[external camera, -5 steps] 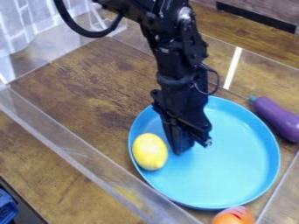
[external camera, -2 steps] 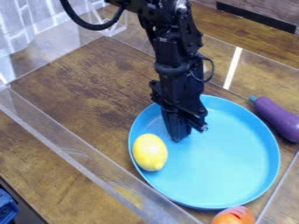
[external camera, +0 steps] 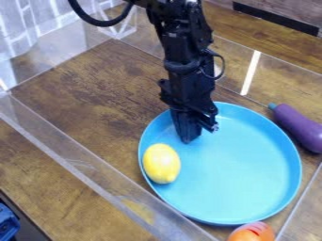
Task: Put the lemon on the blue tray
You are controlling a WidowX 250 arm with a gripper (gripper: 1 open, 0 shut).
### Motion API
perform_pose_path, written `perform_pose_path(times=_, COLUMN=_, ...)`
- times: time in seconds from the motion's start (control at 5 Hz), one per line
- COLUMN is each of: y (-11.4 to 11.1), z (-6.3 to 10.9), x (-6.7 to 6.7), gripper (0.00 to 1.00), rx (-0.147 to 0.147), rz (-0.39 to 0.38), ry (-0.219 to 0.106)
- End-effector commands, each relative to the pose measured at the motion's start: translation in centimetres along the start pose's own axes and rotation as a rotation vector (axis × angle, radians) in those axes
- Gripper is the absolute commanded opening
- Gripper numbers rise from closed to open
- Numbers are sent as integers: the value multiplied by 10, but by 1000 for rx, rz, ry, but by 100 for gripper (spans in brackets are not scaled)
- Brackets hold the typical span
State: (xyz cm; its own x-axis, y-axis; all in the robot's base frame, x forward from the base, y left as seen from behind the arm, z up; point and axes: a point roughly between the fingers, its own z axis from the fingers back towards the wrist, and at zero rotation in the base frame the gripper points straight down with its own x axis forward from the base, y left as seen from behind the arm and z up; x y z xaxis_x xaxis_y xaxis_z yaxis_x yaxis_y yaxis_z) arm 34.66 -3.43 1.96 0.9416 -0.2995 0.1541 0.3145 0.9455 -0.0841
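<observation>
While the lemon point(external camera: 161, 162) is lying on the blue tray point(external camera: 258, 184), close to the rim at about eight o'clock, I am judging the placing step as done and the pull-away as the step in hand. My end effector point(external camera: 190, 133) is pointing straight down over the tray's upper part, at roughly one o'clock from the lemon and apart from it, with its fingers pressed together and holding nothing. Next, I am thinking the move calls only for lifting clear without brushing the fruit or the tray's rim. Counting what is showing: one lemon, one blue tray, one eggplant point(external camera: 299, 126) lying on the wooden tabletop point(external camera: 88, 99) just past the tray's three o'clock edge, and one orange fruit point(external camera: 251, 232) peeking in at five o'clock.
</observation>
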Motion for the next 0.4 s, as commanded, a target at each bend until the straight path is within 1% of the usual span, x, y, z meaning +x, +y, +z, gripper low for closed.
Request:
perform_pose_path(times=0.0, y=15, z=-10, x=-9, gripper=0, rx=3, rz=-7, ry=35)
perform_pose_path(times=0.2, y=18, z=-10, x=-8, gripper=0, rx=0, rz=-13, ry=37)
